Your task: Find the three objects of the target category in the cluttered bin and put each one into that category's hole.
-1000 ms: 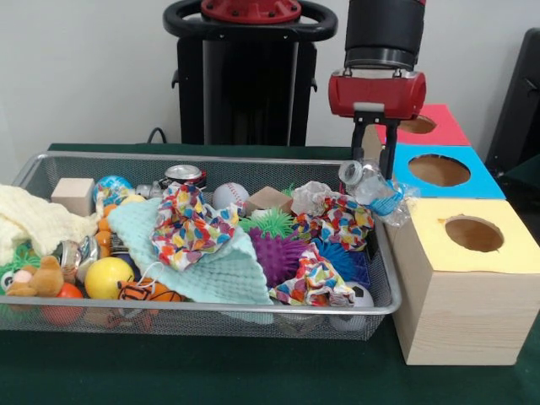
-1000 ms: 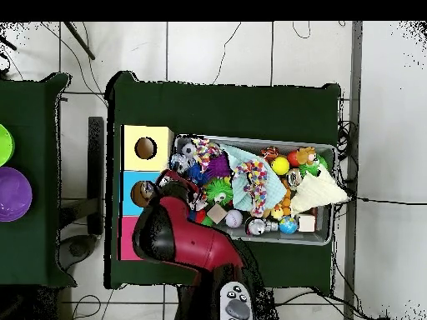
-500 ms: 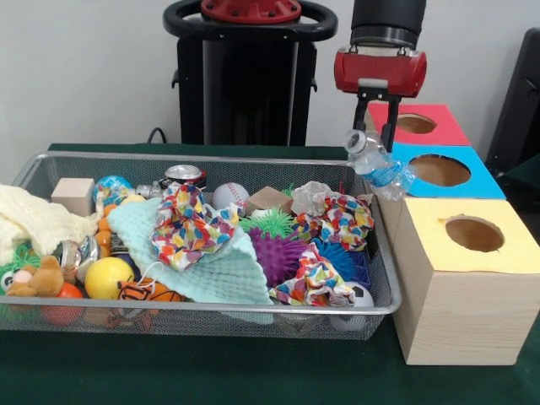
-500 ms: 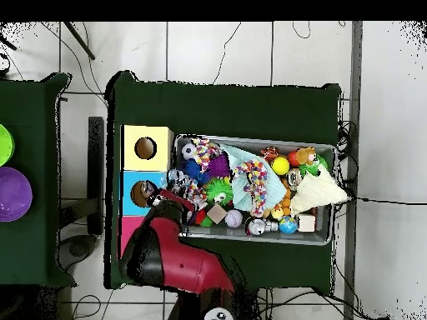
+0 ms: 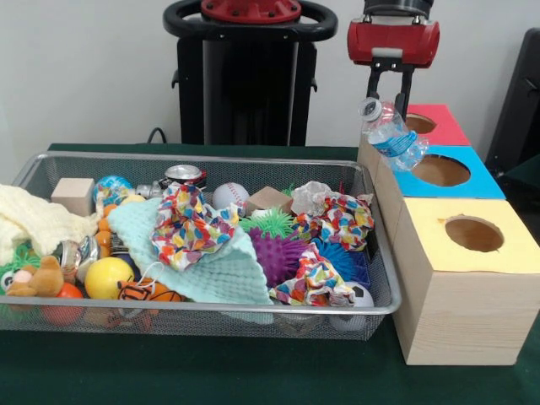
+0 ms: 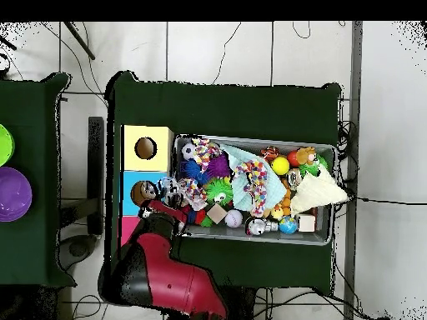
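Clear crumpled plastic, that bottle point(image 5: 391, 136) looks empty, featherlight and slippery, dangling just above the blue box point(image 5: 460, 181) beside its hole, beyond the yellow box point(image 5: 466, 278). Gripper point(image 5: 389, 93) is pinched on its cap end, probably the stiffest spot to hold.

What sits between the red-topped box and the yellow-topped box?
The blue-topped box sits between the red-topped box and the yellow-topped box, clear in the front view. The gripper holds the bottle beside it.
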